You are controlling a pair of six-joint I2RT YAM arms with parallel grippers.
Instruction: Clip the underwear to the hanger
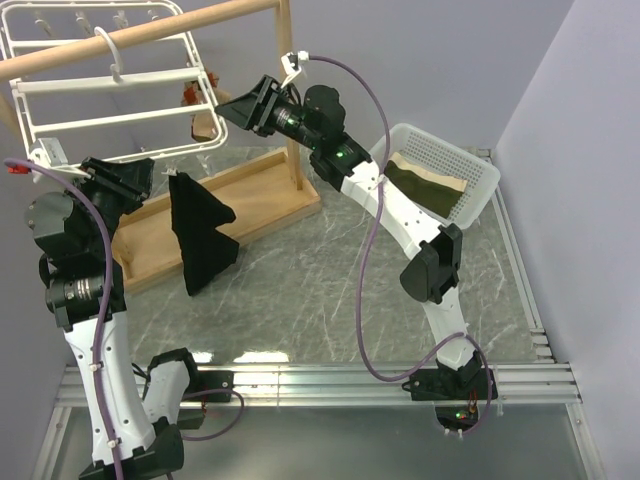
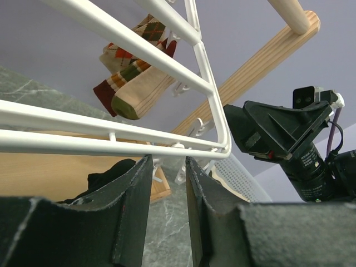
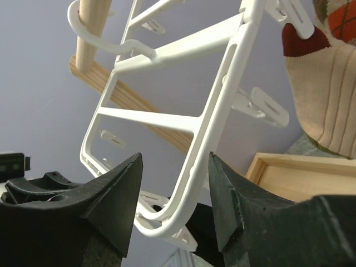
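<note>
Clipping step under way, judging by how things lie. At the left, the left gripper [image 2: 167,164] sits just under the near rail of the white plastic rectangular drying hanger [image 1: 100,82], which hangs by its hook from a wooden pole stand [image 1: 250,200]. Its fingers [image 2: 130,211] are a narrow gap apart, and nothing shows between them. Only a small white clip, a bit of the wooden base and the grey table are visible through the gap.

Just right of it, the plain black soft fabric underwear [image 1: 203,235] dangles in a limp triangle from one top corner below that rail. A small white clip holds that corner.

Further right, the right gripper [image 3: 175,161] is spread, its fingers straddling the hanger's side rail without clamping it. Patterned socks [image 2: 139,83] hang from clips beyond.

The next move likely calls for steadying the frame, then lifting a free waistband corner into an open clip.
</note>
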